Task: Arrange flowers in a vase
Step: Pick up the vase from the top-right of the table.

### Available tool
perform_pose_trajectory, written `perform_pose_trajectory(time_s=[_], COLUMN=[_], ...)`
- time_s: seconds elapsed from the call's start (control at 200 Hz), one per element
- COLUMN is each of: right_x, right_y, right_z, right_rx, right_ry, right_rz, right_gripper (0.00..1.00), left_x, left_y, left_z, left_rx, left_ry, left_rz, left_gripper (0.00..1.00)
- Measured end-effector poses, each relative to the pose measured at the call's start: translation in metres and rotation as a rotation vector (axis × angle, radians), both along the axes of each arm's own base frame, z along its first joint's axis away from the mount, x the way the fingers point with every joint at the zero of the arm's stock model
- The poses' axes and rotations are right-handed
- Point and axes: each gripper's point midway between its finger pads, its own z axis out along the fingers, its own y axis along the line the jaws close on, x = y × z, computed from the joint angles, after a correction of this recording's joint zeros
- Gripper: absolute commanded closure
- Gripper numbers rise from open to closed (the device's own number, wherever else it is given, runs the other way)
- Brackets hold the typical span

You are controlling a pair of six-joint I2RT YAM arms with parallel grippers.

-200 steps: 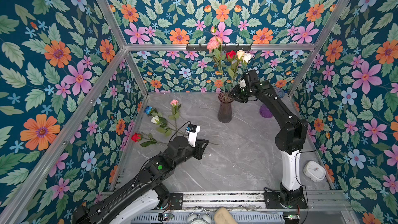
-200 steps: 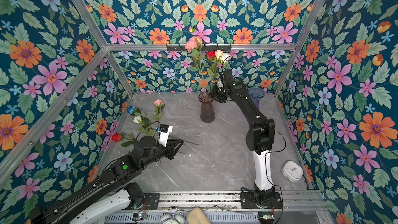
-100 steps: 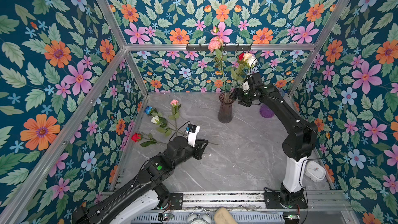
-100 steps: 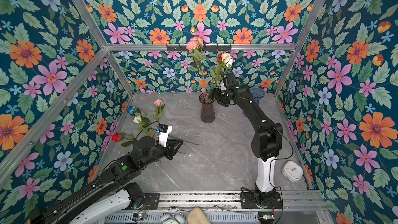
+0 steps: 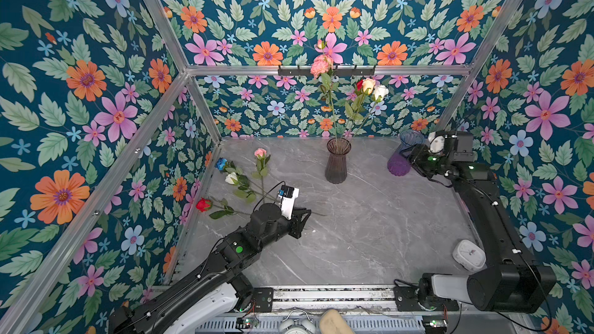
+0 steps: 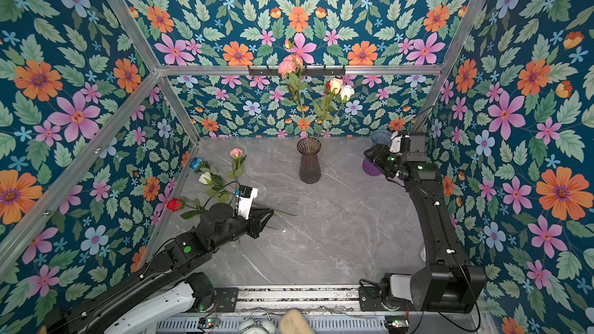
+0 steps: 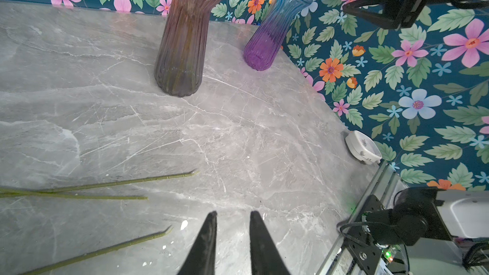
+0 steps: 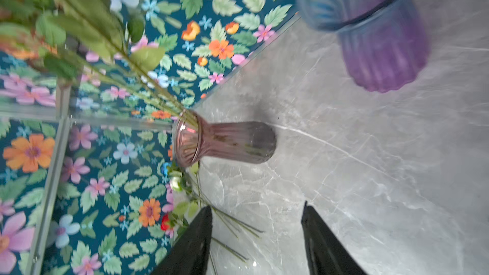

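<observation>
My left gripper hangs well above the grey marble table, left of centre in both top views. Its fingers stand a little apart with nothing between them, and they touch no stem. Below them lie the bare stem ends of the loose flowers. Those four lie flat in the left part of the table, heads toward the left wall: a pink rose, a blue rose, a white rose and a red rose.

My right gripper sits at the right rear of the table, just beside the blue-and-purple vase. Its fingers are spread wide and hold nothing.

The smoky ribbed vase stands upright at the middle rear, well apart from both of my grippers. The frilly pink bloom rises from it nearly straight, the tallest of the bunch. A peach rose and a cream-white rose lean toward the right of the frame, with a red bloom mostly hidden behind the peach one.

A small white round device lies at the lower right, next to my right arm.
</observation>
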Motion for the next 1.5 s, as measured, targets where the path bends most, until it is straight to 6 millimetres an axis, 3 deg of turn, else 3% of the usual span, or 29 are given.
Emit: perform_pose_trajectory(time_s=[0.175, 0.26, 0.635, 0.755, 0.985, 1.155, 1.305, 1.501], right_x=[0.021, 0.036, 0.1, 0.112, 0.123, 0.129, 0.127, 0.124], right_y=[-0.05, -0.062, -0.102, -0.106, -0.107, -0.101, -0.097, -0.087], right_z=[-0.004, -0.003, -0.037, -0.042, -0.073, -0.085, -0.09, -0.088], right_rx=[0.065, 0.055, -0.034, -0.046, -0.032, -0.014, -0.033, -0.035], right_ry=[0.045, 0.051, 0.172, 0.187, 0.258, 0.272, 0.283, 0.282], right_rz=[-0.126, -0.151, -0.212, -0.205, -0.19, -0.163, -0.145, -0.127], right_gripper=[0.46, 0.56, 0.57, 0.57, 0.6, 0.75, 1.0, 1.0], left_x=[0.001, 0.001, -0.001, 0.0, 0.002, 0.004, 0.004, 0.006], left_y=[-0.007, -0.008, -0.003, 0.001, 0.002, 0.002, 0.002, 0.0], left_z=[-0.007, -0.007, 0.014, 0.017, 0.024, 0.026, 0.024, 0.02], left_rx=[0.008, 0.007, -0.027, -0.016, -0.001, 0.01, 0.013, 0.024], left_ry=[0.02, 0.021, -0.015, -0.019, -0.021, -0.022, -0.019, -0.009], left_rz=[-0.021, -0.026, -0.016, 0.0, 0.014, 0.017, 0.017, 0.017], left_gripper=[0.75, 0.75, 0.74, 0.74, 0.74, 0.74, 0.74, 0.74])
